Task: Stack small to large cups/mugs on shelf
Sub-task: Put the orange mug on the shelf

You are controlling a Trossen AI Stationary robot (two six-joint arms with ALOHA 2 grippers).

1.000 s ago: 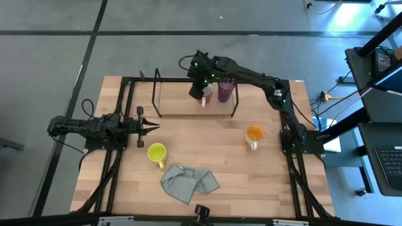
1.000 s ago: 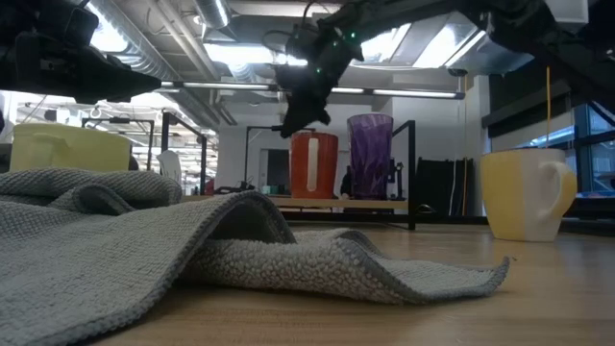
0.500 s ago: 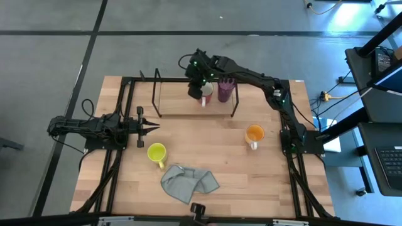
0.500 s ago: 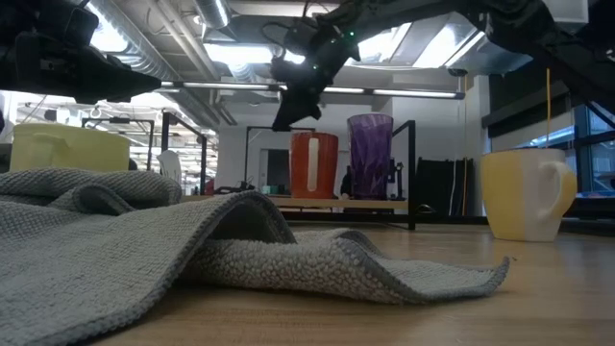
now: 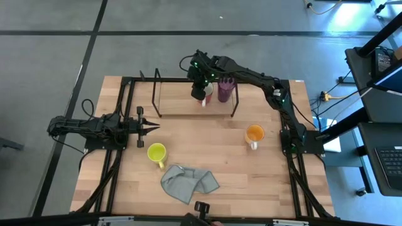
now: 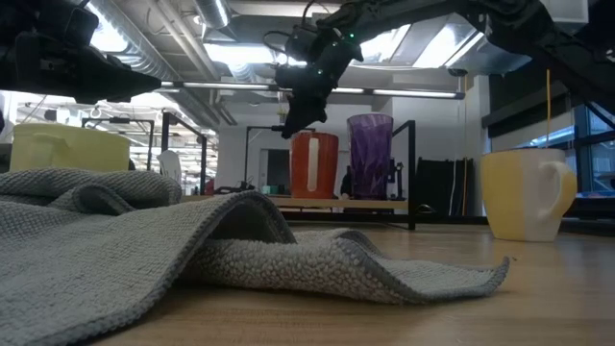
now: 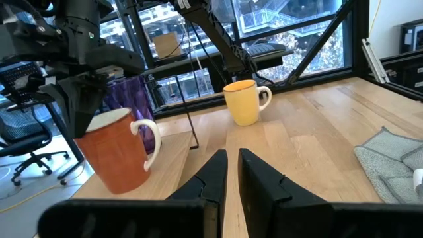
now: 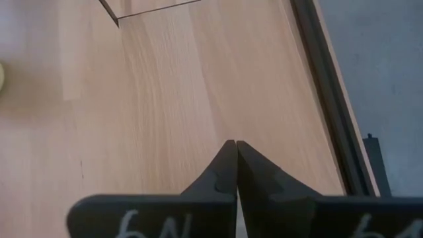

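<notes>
Orange mug [image 5: 254,133] stands upright on the table, well behind the right gripper [image 6: 286,127], toward that arm's base. The gripper's jaws are clenched empty over the red mug on the shelf [image 5: 182,115]. Left gripper [image 5: 152,129] waits, jaws barely parted, empty, near the yellow mug [image 5: 156,152].

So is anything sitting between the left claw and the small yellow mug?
Nothing visible. From above, only bare table separates the left claw from the small yellow mug. The grey cloth lies past the mug, away from the claw.
</notes>
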